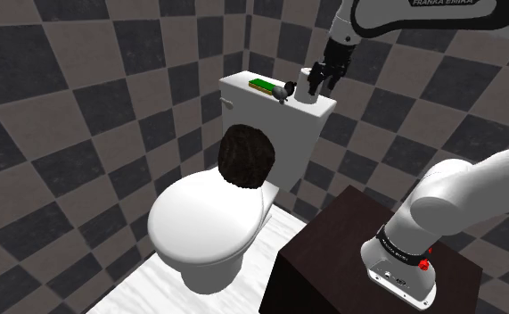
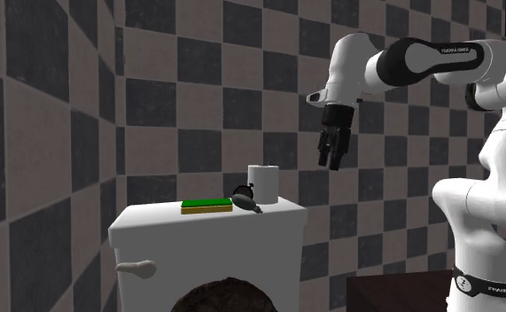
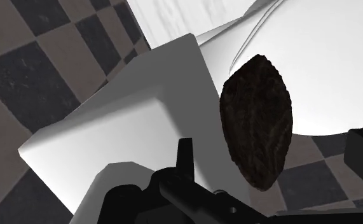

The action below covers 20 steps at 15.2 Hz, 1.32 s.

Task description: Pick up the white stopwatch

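1. The stopwatch (image 2: pixel 245 199), drawn dark here, lies on the tank lid (image 2: pixel 153 220). In the second exterior view the green sponge (image 2: pixel 206 206) is at its nine o'clock and the white cylinder (image 2: pixel 262 182) is just beside it at one o'clock.
2. It looks small, light and rigid, and that smooth round case is probably slippery. Best to pinch low across the round body, not the thin loop on top.
3. The gripper (image 2: pixel 334 162) hangs in the air at the stopwatch's two o'clock, apart from it and pointing down. The arm arches in from three o'clock.
4. Spread or pressed together? Cannot tell, but nothing is in it.
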Tool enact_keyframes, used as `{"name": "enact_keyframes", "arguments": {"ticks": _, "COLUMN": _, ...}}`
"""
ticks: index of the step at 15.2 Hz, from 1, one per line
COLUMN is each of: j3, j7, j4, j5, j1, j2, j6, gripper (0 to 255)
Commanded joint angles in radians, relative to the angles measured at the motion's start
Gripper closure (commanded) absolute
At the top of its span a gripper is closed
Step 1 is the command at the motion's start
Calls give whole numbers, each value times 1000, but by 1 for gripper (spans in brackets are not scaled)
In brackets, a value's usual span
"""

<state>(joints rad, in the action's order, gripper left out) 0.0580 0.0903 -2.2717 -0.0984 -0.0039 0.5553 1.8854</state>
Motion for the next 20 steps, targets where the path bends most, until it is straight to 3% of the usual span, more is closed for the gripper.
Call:
{"name": "enact_keyframes", "arguments": {"ticks": 1, "j3": -1, "j7": 28, "j4": 29, "j5": -2, "j1": -8, "j2": -73, "j6": 50, "gripper": 0}}
{"name": "enact_keyframes", "arguments": {"ticks": 9, "j3": 4, "j7": 132, "j4": 207, "j5": -11, "j1": -37, "j2": -367, "j6": 188, "gripper": 0}}
{"name": "enact_keyframes", "arguments": {"ticks": 16, "j3": 21, "j7": 207, "j4": 426, "j5": -12, "j1": -58, "j2": -623, "j6": 242, "gripper": 0}}
{"name": "enact_keyframes", "arguments": {"ticks": 20, "j3": 21, "j7": 213, "j4": 384, "j5": -15, "j1": -59, "j2": -633, "j6": 294, "gripper": 0}}
